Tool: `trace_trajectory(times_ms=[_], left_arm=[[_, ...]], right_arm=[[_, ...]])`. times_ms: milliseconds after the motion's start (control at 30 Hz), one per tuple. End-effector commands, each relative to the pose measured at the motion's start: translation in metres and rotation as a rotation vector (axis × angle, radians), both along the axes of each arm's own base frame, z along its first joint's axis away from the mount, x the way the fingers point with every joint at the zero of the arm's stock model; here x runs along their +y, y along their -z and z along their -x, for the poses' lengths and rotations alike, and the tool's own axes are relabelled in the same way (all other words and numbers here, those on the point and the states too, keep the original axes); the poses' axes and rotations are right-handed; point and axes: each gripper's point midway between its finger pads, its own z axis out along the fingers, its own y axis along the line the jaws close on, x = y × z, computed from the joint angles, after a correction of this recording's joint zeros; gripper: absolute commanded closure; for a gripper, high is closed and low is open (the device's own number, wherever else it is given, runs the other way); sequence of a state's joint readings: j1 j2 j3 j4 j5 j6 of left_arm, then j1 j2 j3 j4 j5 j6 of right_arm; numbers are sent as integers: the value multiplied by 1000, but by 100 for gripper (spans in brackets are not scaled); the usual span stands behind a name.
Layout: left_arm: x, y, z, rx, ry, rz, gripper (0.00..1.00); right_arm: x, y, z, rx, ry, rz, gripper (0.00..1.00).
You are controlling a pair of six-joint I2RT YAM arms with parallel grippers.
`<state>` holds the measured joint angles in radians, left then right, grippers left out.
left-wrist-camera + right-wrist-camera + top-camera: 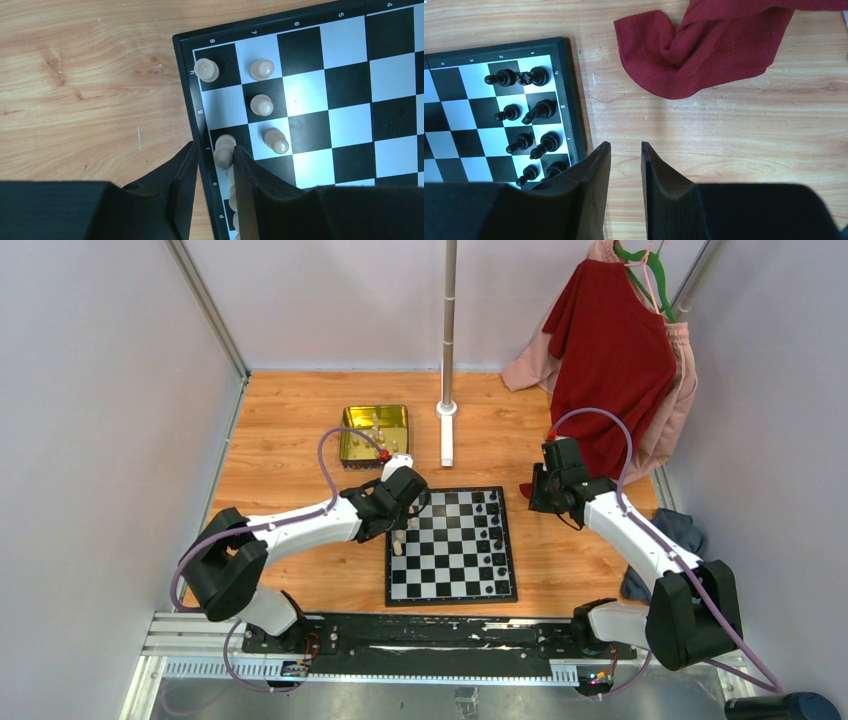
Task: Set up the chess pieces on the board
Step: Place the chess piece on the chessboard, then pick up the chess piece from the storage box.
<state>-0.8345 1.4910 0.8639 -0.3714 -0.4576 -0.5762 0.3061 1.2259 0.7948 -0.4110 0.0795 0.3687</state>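
Observation:
The board lies in front of both arms. In the left wrist view several cream chess pieces stand in two files along its left edge. My left gripper straddles that edge, open a little. A cream piece stands between its fingers, against the right finger and apart from the left one. More cream pieces line up below it, partly hidden. Black chess pieces fill the board's right side. My right gripper hangs open and empty over bare wood, right of the board.
A gold tin holding a few cream pieces sits behind the board's left corner. A metal pole stands behind the board. A red cloth trails onto the table at right, and a grey-blue cloth lies by the right arm.

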Motion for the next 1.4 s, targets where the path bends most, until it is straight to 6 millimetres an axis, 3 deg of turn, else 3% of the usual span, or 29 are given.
trace_trajectory(times_ms=[0, 233, 367, 533, 833, 1033, 1367], left_arm=[[1, -28, -7, -61, -19, 7, 62], [-8, -65, -16, -112, -12, 47, 60], [-9, -100, -30, -188, -31, 52, 57], [12, -123, -55, -241, -129, -7, 53], [65, -122, -124, -212, -336, 99, 46], [81, -99, -165, -150, -401, 95, 38], [103, -53, -211, -71, -545, 169, 43]], right_arm=[[-1, -4, -3, -7, -5, 11, 67], [-1, -3, -2, -5, -9, 13, 67], [-1, -2, -2, -4, -9, 11, 67], [-1, -2, -1, -7, -8, 6, 67], [2, -2, 3, -10, -11, -15, 67], [3, 2, 6, 2, -15, -21, 67], [3, 6, 9, 13, -21, -15, 67]])
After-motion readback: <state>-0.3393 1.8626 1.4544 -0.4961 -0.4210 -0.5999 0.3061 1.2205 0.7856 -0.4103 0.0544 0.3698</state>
